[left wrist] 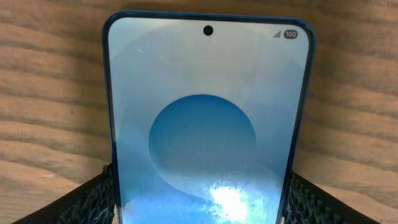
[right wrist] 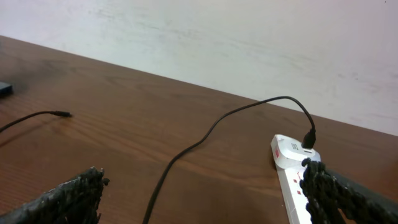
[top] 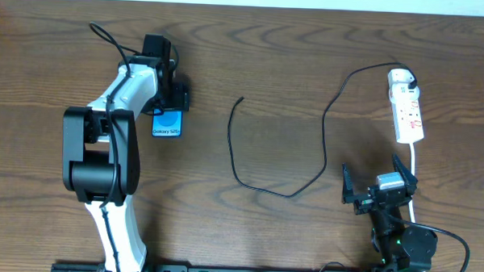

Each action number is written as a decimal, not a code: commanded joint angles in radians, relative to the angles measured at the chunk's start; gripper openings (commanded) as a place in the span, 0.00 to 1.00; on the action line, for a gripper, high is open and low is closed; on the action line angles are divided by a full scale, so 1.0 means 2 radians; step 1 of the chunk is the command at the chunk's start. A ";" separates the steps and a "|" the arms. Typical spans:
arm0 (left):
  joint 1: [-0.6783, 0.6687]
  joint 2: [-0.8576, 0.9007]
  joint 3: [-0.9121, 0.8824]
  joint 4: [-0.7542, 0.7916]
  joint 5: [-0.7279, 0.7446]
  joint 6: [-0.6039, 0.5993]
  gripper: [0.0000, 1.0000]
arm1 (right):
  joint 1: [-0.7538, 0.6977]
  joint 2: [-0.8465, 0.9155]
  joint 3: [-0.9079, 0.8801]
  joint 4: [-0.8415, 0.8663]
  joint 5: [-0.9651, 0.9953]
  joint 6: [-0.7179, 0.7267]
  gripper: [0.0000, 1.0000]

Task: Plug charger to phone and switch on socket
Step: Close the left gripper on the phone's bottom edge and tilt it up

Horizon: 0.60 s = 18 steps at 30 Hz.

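"Black charger [top: 260,187], overhead?"
"Loose at centre, plug tip [top: 241,99] unconnected; phone [top: 167,125] upper left under the left gripper [top: 169,108]; right gripper [top: 376,183] spread, below the socket [top: 407,113], right."
"Left wrist?"
"Fingers [left wrist: 93,202] clamp the phone's edges."
"Right wrist?"
"Jaws apart, empty. Judgement: phone being secured; next, right arm must fetch the tip and align it with the phone."

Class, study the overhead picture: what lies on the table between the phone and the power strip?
Overhead shows only the black charger cable looping across bare wood between phone and power strip, its plug tip toward the phone.
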 commanded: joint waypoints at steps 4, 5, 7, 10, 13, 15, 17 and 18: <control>0.001 0.021 0.001 -0.026 -0.001 -0.007 0.78 | 0.006 -0.003 -0.001 -0.002 -0.003 0.006 0.99; 0.001 0.021 0.001 -0.027 -0.001 -0.007 0.76 | 0.006 -0.003 -0.001 -0.002 -0.003 0.006 0.99; 0.001 0.021 0.001 -0.031 -0.001 -0.027 0.75 | 0.006 -0.003 -0.001 -0.002 -0.003 0.006 0.99; 0.001 0.021 0.001 -0.036 -0.001 -0.051 0.75 | 0.006 -0.003 -0.001 -0.002 -0.003 0.006 0.99; 0.001 0.021 0.001 -0.045 -0.001 -0.082 0.74 | 0.006 -0.003 -0.001 -0.002 -0.003 0.006 0.99; 0.001 0.021 0.001 -0.054 -0.001 -0.105 0.73 | 0.006 -0.003 -0.001 -0.002 -0.003 0.006 0.99; 0.001 0.021 0.001 -0.065 -0.001 -0.136 0.73 | 0.006 -0.003 -0.001 -0.002 -0.003 0.006 0.99; 0.001 0.021 0.001 -0.070 -0.001 -0.150 0.73 | 0.006 -0.003 -0.001 -0.002 -0.003 0.006 0.99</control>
